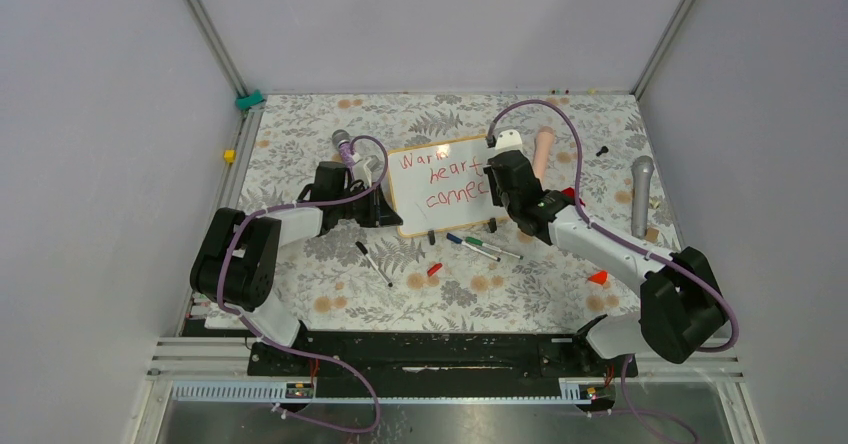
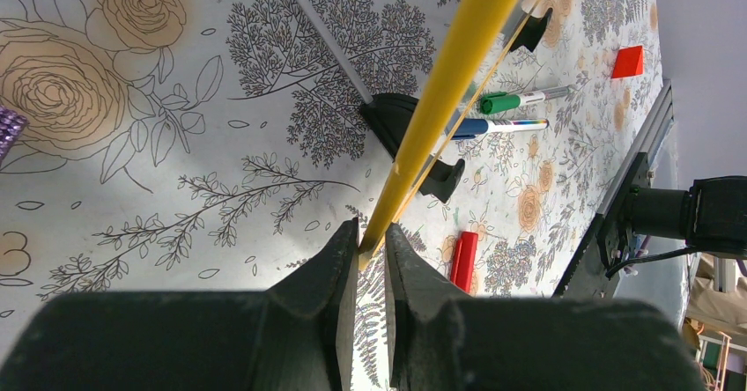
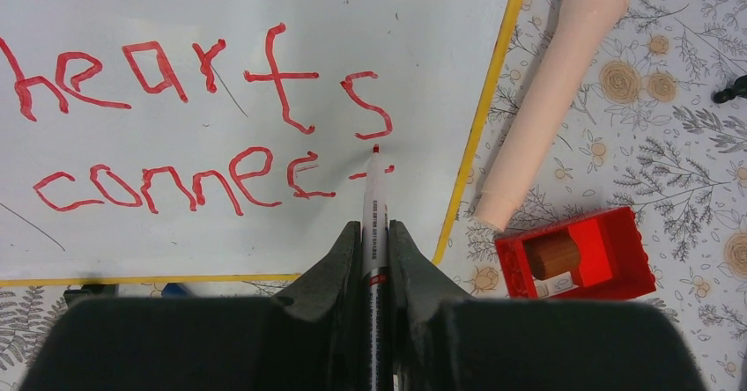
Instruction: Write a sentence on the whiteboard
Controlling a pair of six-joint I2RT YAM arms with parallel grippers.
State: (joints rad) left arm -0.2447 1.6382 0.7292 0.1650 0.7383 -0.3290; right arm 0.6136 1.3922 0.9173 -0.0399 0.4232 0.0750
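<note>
The right claw [image 3: 376,232] clenched a red marker [image 3: 375,199], its tip at the whiteboard [image 1: 408,196] beside the unfinished sentence [image 3: 176,127], while the left claw [image 2: 371,241] pinched the board's frame at the centre of the worktop [image 1: 500,296].

One whiteboard [image 1: 408,204], two tools [image 2: 370,232] [image 3: 376,228], three loose markers [image 1: 375,264] [image 1: 458,240] [image 1: 490,248], one held marker [image 3: 374,206].

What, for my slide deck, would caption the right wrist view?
Right gripper holds a red marker to the whiteboard, writing the last word of the sentence.
</note>
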